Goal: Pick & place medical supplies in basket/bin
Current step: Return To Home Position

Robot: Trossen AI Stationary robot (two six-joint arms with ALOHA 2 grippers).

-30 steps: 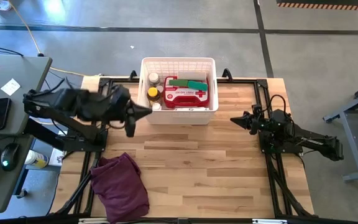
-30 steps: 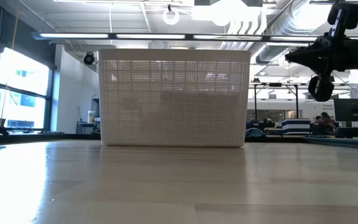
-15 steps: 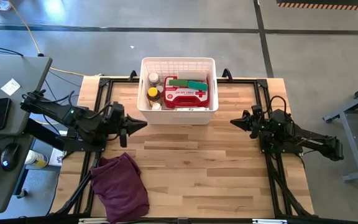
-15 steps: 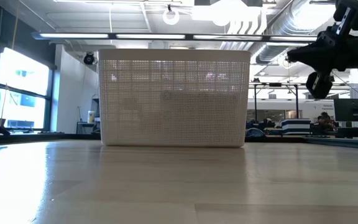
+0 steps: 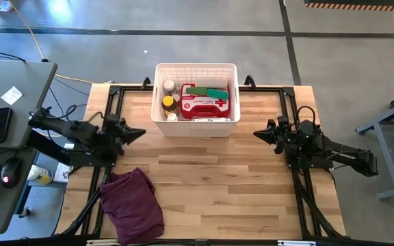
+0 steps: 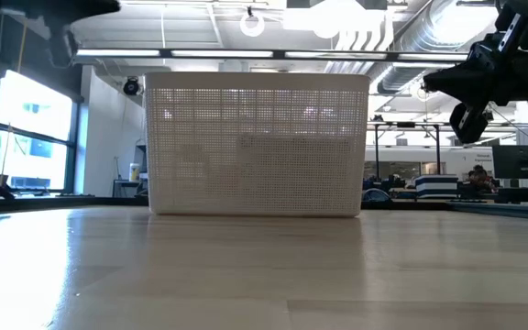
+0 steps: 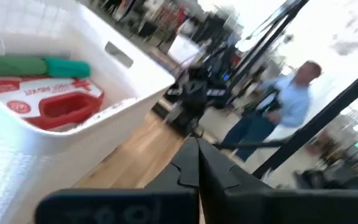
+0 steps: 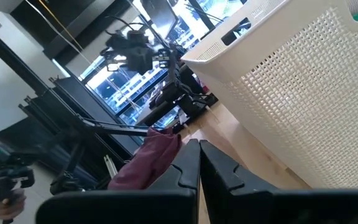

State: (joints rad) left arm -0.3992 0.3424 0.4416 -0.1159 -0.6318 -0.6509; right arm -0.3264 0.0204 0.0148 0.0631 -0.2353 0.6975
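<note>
Well, both jaws read pinched together and empty to me, though the left wrist feed is blurry, with the left gripper (image 5: 141, 132) and right gripper (image 5: 256, 133) hanging either side of the white basket (image 5: 195, 66), which holds the red first-aid case (image 5: 205, 106), green roll (image 5: 207, 91) and bottles (image 5: 169, 87).

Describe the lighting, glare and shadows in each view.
High view: even light, no glare on the white perforated plastic basket or the light wooden table. Low view: backlit; a round ceiling lamp glares, room light shows through the basket's walls, the tabletop carries a pale sheen. Left wrist view: the far room washes out white. Right wrist view: bright windows behind the dark purple cloth.
</note>
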